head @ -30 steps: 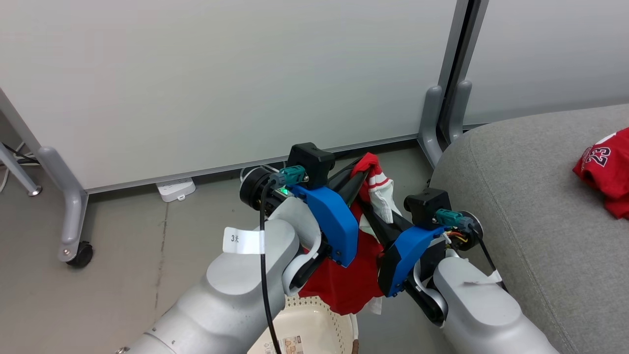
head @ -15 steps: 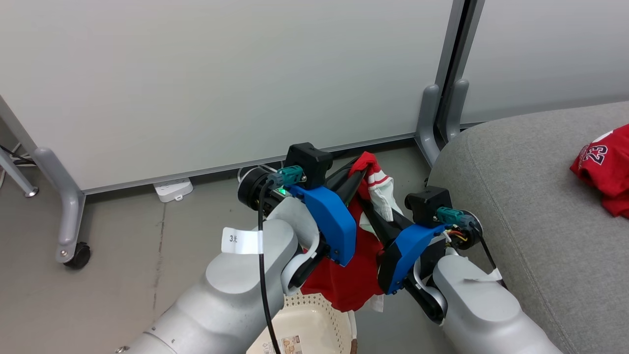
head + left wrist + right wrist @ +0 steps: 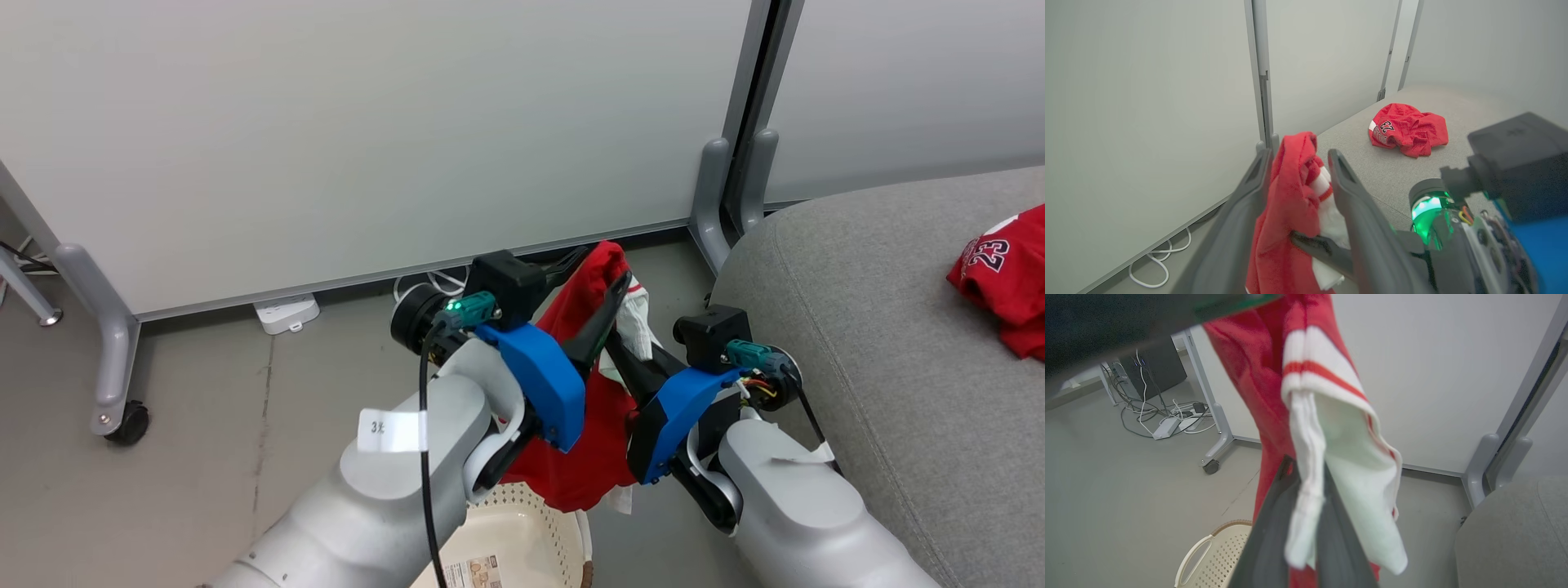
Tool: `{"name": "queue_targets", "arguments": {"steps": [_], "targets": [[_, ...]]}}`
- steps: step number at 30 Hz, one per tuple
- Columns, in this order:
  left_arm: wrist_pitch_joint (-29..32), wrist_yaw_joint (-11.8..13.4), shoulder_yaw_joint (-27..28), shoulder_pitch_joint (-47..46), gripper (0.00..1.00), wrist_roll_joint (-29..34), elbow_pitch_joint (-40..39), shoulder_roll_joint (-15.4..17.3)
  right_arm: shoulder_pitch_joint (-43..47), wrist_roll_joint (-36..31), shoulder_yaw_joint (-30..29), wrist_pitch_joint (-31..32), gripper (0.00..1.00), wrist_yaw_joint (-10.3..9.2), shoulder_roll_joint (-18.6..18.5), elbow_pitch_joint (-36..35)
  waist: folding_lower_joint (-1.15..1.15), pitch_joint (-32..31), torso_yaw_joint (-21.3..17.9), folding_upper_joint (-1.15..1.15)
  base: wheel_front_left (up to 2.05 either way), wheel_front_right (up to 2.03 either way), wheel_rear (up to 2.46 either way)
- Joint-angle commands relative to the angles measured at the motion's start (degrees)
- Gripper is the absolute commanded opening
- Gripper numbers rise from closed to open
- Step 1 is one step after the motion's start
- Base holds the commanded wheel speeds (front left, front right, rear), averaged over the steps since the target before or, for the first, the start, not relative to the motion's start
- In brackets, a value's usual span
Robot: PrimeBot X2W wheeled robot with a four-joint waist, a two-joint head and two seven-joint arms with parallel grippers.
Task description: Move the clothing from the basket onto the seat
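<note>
A red garment with white trim (image 3: 588,408) hangs between my two arms, above the cream basket (image 3: 522,523). My right gripper (image 3: 611,341) is shut on this clothing (image 3: 1257,375), its fingers pinching the white striped edge (image 3: 1306,477). My left gripper (image 3: 602,268) stands open around the top fold, the cloth (image 3: 1286,204) loose between its spread fingers (image 3: 1299,153). Another red "23" garment (image 3: 1004,278) lies on the grey seat (image 3: 882,327) at the right, and it shows crumpled (image 3: 1408,128) in the left wrist view. The basket's rim and handle (image 3: 1208,555) show below.
White partition panels on grey legs with casters (image 3: 122,420) stand close behind. A power strip (image 3: 286,314) and white cables (image 3: 1155,261) lie on the floor by the panel. The seat's rounded edge (image 3: 1515,539) is just right of my right arm.
My left gripper's jaws have opened, so the red cloth sits loose between them. The right gripper keeps its grip. Both arms stay nearly where they were.
</note>
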Motion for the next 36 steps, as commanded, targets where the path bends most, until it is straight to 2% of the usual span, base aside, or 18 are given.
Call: {"name": "queue_targets", "arguments": {"steps": [1, 10, 15, 19, 23, 27, 36], "targets": [[-0.9, 0.3, -0.2, 1.4, 1.00, 0.4, -0.2, 0.7, -0.9, 0.4, 0.0, -0.5, 0.00, 0.01, -0.1, 0.1, 0.00, 0.1, 0.0, 0.00, 0.00, 0.00, 0.00], [-5.0, 2.9, 3.9, 10.7, 1.00, 2.7, -5.7, 6.2, -1.4, -0.7, -2.4, -0.8, 0.00, 0.01, -0.1, 1.1, 0.00, 1.0, 0.6, 0.00, 0.00, 0.00, 0.00], [-5.0, 4.9, 11.8, 19.3, 1.00, 8.4, -14.5, 10.3, -1.6, -1.7, -4.3, -1.0, 0.00, 0.01, -0.1, 1.5, 0.00, 1.7, 1.3, 0.00, 0.00, 0.00, 0.00], [-5.0, 5.6, 18.4, 26.1, 1.00, 13.2, -20.6, 12.3, -1.6, -2.5, -5.5, -1.0, 0.00, 0.01, -0.1, 1.6, 0.00, 2.1, 1.7, 0.00, 0.00, 0.00, 0.00], [-5.0, 5.2, 24.3, 32.4, 1.00, 17.5, -24.8, 12.9, -1.3, -3.0, -6.5, -1.0, 0.00, 0.01, -0.1, 1.6, 0.00, 2.2, 2.1, 0.00, 0.00, 0.00, 0.00], [-5.0, 4.2, 28.6, 36.6, 1.00, 20.5, -26.5, 12.1, -0.7, -3.2, -7.1, -1.0, 0.00, 0.01, -0.1, 1.3, 0.00, 2.1, 2.3, 0.00, 0.00, 0.00, 0.00], [-5.0, 1.4, 34.8, 40.9, 1.00, 25.3, -26.6, 9.6, 0.2, -3.2, -7.4, -1.0, 0.00, 0.01, -0.1, 0.8, 0.00, 1.9, 1.3, 0.00, 0.00, 0.00, 0.00]]}}
